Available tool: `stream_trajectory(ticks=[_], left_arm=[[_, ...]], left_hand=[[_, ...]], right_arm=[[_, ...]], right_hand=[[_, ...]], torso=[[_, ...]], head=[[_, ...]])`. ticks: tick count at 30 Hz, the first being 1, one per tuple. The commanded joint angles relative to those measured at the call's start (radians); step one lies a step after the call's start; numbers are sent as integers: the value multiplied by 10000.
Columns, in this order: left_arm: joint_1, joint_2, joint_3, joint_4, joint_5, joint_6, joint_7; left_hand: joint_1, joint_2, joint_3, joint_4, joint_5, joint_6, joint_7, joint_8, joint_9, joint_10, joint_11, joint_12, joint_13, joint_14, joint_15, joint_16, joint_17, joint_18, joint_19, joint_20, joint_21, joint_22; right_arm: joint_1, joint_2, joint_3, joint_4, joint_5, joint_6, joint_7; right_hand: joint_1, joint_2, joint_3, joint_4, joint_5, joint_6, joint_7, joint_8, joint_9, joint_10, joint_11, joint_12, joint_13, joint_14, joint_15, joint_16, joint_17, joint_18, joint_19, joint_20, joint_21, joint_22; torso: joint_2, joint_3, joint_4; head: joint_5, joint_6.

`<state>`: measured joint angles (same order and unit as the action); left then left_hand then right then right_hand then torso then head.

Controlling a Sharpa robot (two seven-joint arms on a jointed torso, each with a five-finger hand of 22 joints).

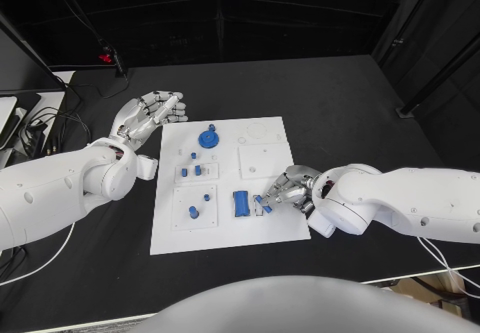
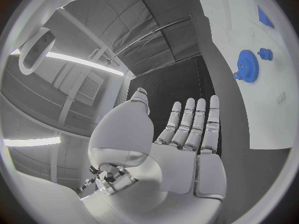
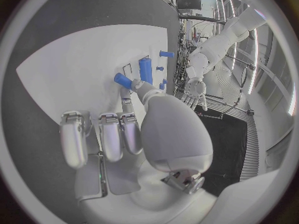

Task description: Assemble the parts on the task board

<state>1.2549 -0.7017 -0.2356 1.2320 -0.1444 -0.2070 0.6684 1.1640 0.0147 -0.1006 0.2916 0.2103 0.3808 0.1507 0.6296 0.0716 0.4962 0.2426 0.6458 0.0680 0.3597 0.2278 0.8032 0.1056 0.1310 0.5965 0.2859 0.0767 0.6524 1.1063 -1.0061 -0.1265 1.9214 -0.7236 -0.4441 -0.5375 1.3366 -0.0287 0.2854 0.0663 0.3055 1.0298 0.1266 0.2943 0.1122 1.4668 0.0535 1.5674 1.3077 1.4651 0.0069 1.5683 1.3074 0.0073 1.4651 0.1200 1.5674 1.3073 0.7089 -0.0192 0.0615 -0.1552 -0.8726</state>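
right hand (image 1: 285,191) sat curled at the board's (image 1: 200,239) lower right, seemingly pinching a small blue peg (image 1: 262,205) beside the block (image 1: 241,202). light, stiff, slick plastic; grip its sides. left hand (image 1: 148,114) was spread, empty, upper left.

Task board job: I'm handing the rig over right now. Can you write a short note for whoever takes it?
Left hand: open, fingers spread, holds nothing, just off the board's far left corner.
Right hand: at the board's right edge, fingers pinching a small blue part.
On the board: blue gear at the far end, blue cylinder lying beside the right hand, small pegs in the left plates.
Left: place the pinched part; whether other parts are seated is unclear.
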Motion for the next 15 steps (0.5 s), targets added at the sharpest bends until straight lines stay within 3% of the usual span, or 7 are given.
stream_trajectory(ticks=[1,15], left_arm=[[14,3,7,8,23,77,62],[14,17,7,0,23,80,63]], left_hand=[[13,81,-60,8,50,-51,1363,33,-16,-63,11,67,-17,-45,-10,65,-8,-34,-84,17,22,-9],[13,81,-60,8,50,-51,1363,33,-16,-63,11,67,-17,-45,-10,65,-8,-34,-84,17,22,-9]], right_arm=[[14,3,3,8,476,-155,107],[15,20,3,-20,667,-193,24]], right_hand=[[-102,-7,-59,-15,43,213,-133,-17,8,1040,-32,34,2631,1057,-52,25,2634,-73,1057,-89,34,2635],[-350,4,-259,142,65,286,-134,-211,-6,1040,-36,34,2631,1057,-58,25,2634,-73,1057,-92,34,2635]], torso=[[-1,1,0],[-3,0,7]], head=[[-7,0],[-23,0]])
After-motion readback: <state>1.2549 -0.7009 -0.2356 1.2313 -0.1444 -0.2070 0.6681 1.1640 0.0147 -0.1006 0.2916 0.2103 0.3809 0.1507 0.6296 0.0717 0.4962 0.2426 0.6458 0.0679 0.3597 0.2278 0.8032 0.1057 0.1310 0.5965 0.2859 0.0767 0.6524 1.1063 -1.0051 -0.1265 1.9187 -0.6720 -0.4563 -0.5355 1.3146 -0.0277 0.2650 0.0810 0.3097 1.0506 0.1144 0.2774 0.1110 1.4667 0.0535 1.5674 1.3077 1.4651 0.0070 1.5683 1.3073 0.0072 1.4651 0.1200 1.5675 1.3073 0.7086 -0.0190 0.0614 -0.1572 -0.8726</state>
